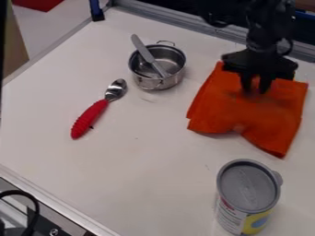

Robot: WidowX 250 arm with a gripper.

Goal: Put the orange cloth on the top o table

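On the right of the table, a can stands upright. Beyond it, toward the far edge, lies the orange cloth, probably light, floppy and best pinched at a fold. Over its far part, the gripper has fingers slightly apart; I cannot tell whether cloth is between them.

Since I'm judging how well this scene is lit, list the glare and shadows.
Camera view: small bright glints on the metal pot and the spoon; a soft shadow along the orange cloth's near edge; the arm's upper part nearly lost against the dark background.
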